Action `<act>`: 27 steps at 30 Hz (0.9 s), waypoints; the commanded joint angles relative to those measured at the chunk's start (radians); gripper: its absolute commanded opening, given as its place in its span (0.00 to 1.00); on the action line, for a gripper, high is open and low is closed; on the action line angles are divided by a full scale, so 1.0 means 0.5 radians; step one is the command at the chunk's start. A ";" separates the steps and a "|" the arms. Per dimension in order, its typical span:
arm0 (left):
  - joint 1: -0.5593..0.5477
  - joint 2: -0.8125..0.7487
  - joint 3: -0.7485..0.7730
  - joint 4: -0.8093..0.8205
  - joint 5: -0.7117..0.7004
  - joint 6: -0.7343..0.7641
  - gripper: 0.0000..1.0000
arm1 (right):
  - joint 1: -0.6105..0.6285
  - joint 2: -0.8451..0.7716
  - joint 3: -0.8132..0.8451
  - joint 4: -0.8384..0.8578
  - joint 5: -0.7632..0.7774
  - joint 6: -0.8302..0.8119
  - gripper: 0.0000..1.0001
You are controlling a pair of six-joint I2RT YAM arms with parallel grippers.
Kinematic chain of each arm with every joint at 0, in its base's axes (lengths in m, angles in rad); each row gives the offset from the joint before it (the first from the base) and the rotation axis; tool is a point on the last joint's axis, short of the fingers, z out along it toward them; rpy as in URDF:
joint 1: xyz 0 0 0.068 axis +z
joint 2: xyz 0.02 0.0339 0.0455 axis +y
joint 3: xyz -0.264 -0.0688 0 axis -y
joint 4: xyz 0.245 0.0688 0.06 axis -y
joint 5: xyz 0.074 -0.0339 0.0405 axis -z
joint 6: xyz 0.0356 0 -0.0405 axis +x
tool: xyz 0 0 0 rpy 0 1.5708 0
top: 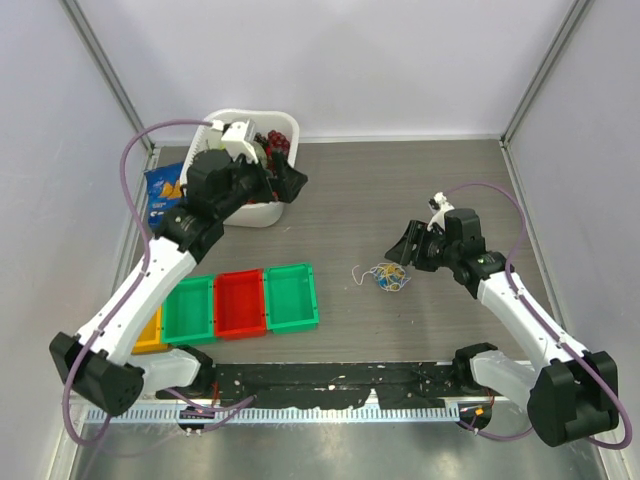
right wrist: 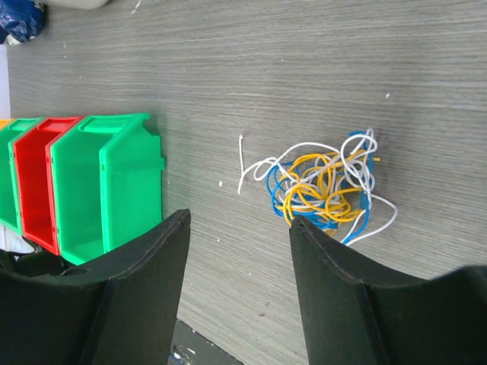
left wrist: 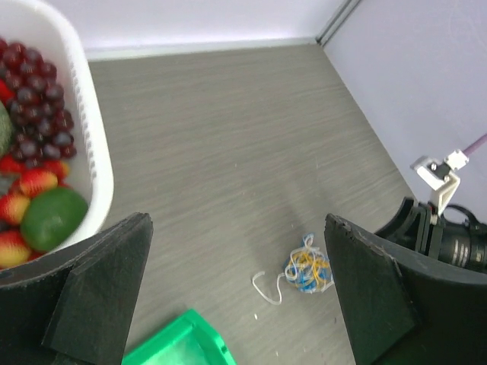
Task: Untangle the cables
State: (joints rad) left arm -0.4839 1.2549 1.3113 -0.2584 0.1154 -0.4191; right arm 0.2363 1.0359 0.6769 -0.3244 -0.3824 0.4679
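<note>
You see the cables (right wrist: pixel 323 186) tangled on the grey wood-grain tabletop (right wrist: pixel 304 61). The right claw (right wrist: pixel 240 285), just beside them, and the left claw (left wrist: pixel 236 293) both gape wide.

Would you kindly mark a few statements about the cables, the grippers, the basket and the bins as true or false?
1. The cables lie in one tangled clump on the table. True.
2. The right gripper is shut on the cables. False: it is open and holds nothing; the clump lies just beside it.
3. The left gripper is open, next to the basket. True.
4. The basket holds only cables. False: it holds fruit; no cables show in it.
5. The red bin stands between two green bins. True.
</note>
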 commanded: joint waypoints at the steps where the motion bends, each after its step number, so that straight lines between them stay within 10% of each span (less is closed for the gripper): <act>1: 0.001 -0.193 -0.318 0.120 -0.047 -0.131 1.00 | 0.012 -0.047 0.008 -0.017 0.019 -0.052 0.60; 16: -0.017 0.450 -0.218 0.048 0.315 -0.303 0.95 | 0.033 0.140 -0.044 0.109 0.029 0.144 0.65; 27: -0.667 0.951 -0.085 -0.002 0.055 -0.098 0.77 | 0.264 0.030 -0.277 0.096 0.510 0.371 0.60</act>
State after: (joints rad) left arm -0.7544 1.7134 1.2407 -0.2672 0.1959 -0.5098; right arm 0.3634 1.1057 0.5930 -0.3202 -0.2146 0.5789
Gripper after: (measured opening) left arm 0.814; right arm 0.626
